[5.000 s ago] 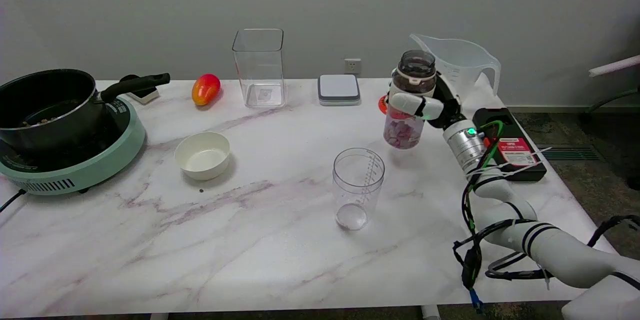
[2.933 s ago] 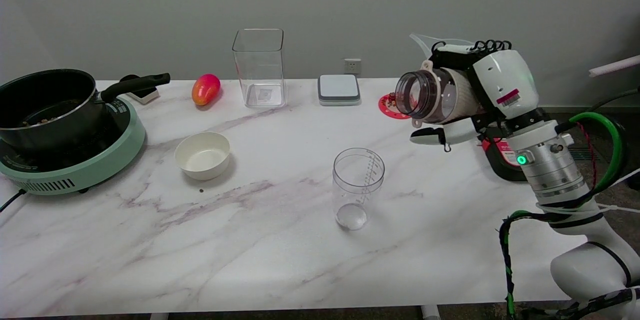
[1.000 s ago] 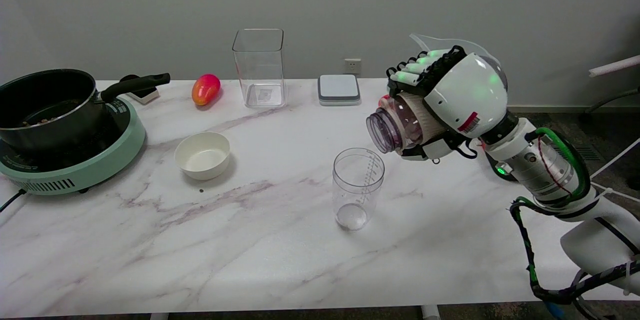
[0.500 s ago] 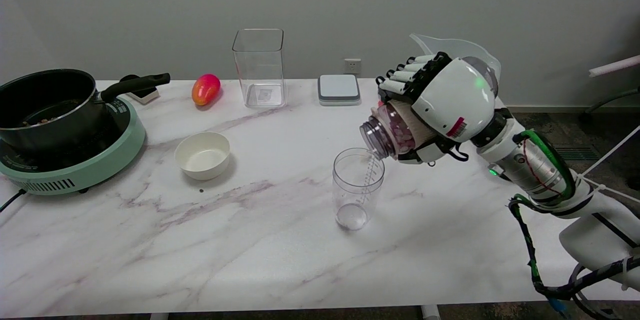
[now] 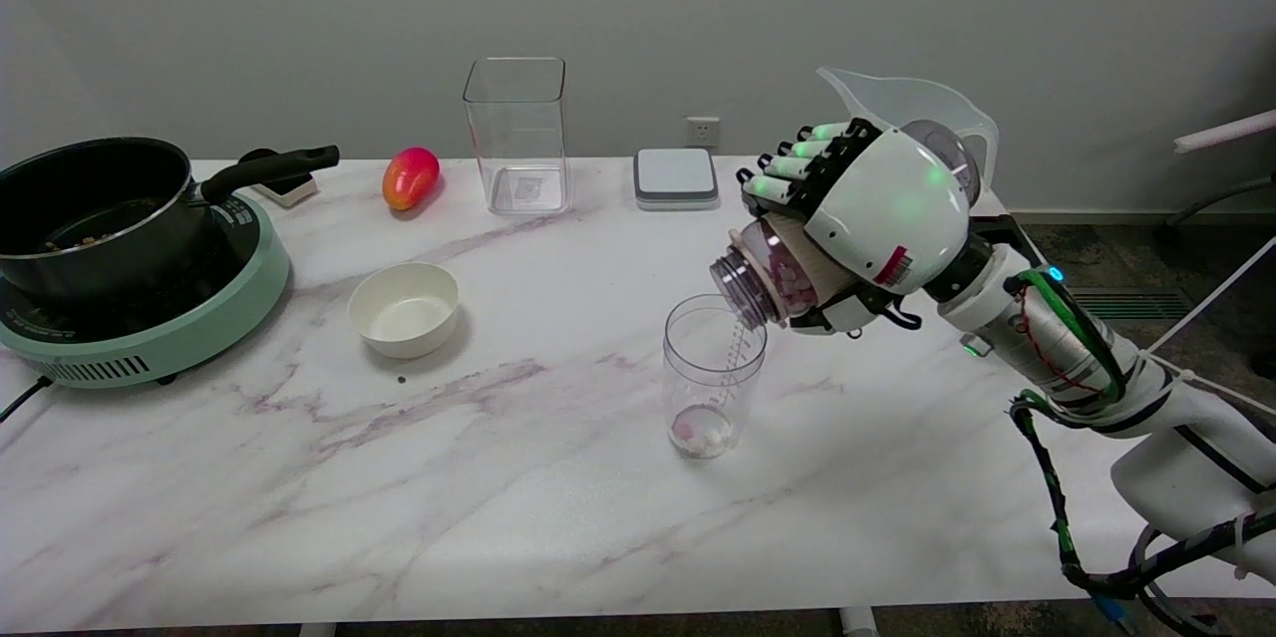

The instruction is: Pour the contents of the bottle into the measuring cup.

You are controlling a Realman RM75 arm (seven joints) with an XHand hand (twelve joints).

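The surface (image 5: 299,477) is a white slab with grey-pink marble veining, smooth and matte. At its left edge a mint-green round cooker (image 5: 150,318) carries a black pot (image 5: 95,208) with a long handle. A tall, square, clear container (image 5: 516,134) stands at the far edge, with a red-orange mango (image 5: 410,176) to its left and a flat grey-white scale (image 5: 676,177) to its right. A translucent jug (image 5: 912,104) with a spout stands near the far right corner. A small white bowl (image 5: 404,308) sits left of centre.

The right hand (image 5: 867,218) has a glossy white shell. Its fingers (image 5: 797,163) are wrapped tightly around the bottle (image 5: 763,268), a clear round plastic vessel holding pink and white pieces.

The pouring step appears to be in hand. The bottle is tipped mouth-down to the left, its open mouth at the right rim of the measuring cup (image 5: 713,373). The cup is a clear cylinder with printed graduations, standing upright near the middle of the surface. A few pink and white pieces lie on its bottom.

Most of the contents seem to be in the bottle. The next move probably calls for a steeper tilt, with the mouth kept over the cup opening to prevent spillage onto the surface.
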